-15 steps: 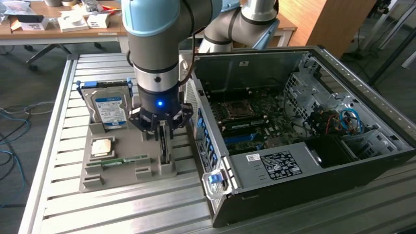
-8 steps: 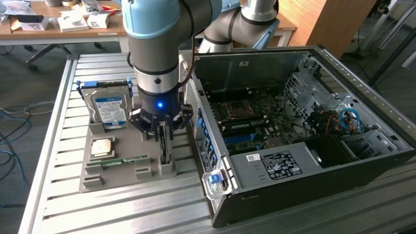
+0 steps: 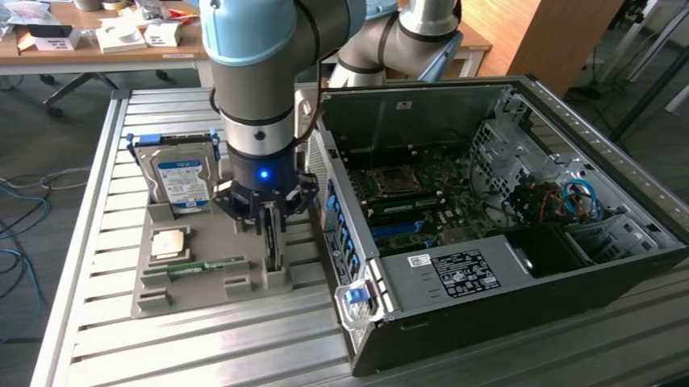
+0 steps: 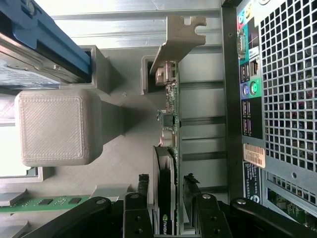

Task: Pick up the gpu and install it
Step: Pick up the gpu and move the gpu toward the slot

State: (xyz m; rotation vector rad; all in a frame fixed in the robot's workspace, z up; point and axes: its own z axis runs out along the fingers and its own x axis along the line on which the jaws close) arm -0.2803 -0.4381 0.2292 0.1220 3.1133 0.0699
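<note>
Tool hangs with its jaws apart over the gray tray on the slatted table, one of its fingers on each side of the gpu. The gpu stands on edge in the tray's slot on the side nearest the computer case, with its silvery bracket at the card's other end.

Slatted alu table, wood desk w/ clutter behind, grey floor, loose cables
</note>
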